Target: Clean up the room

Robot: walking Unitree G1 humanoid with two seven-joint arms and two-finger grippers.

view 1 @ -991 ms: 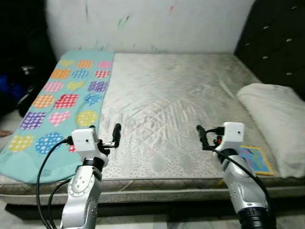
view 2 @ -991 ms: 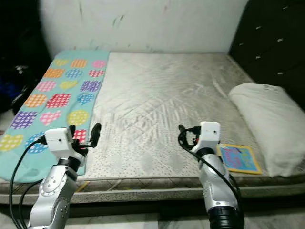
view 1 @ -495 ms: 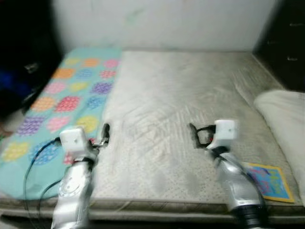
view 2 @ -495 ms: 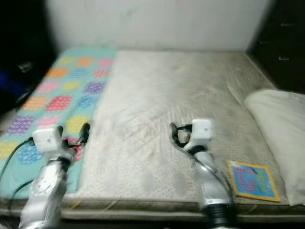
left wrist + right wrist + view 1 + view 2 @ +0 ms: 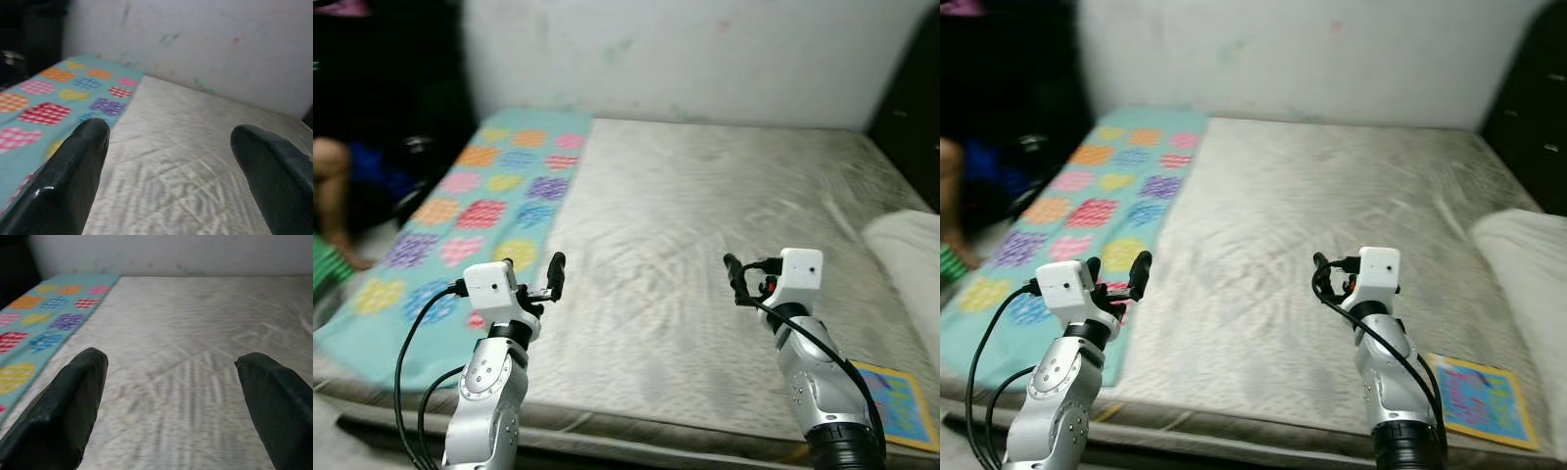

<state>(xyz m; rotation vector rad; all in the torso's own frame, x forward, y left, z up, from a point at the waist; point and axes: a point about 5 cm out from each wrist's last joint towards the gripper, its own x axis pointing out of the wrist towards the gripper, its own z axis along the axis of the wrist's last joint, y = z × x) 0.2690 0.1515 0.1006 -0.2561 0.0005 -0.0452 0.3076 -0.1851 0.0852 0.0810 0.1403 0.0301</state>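
Grey mattress (image 5: 705, 206), teal blanket (image 5: 480, 206) along left edge.

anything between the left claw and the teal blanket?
Nothing visible. The left claw hovers open over the near part of the bed, at the edge of the teal blanket, which lies flat along the mattress with bare fabric ahead. The right claw is open too, above the mattress middle.
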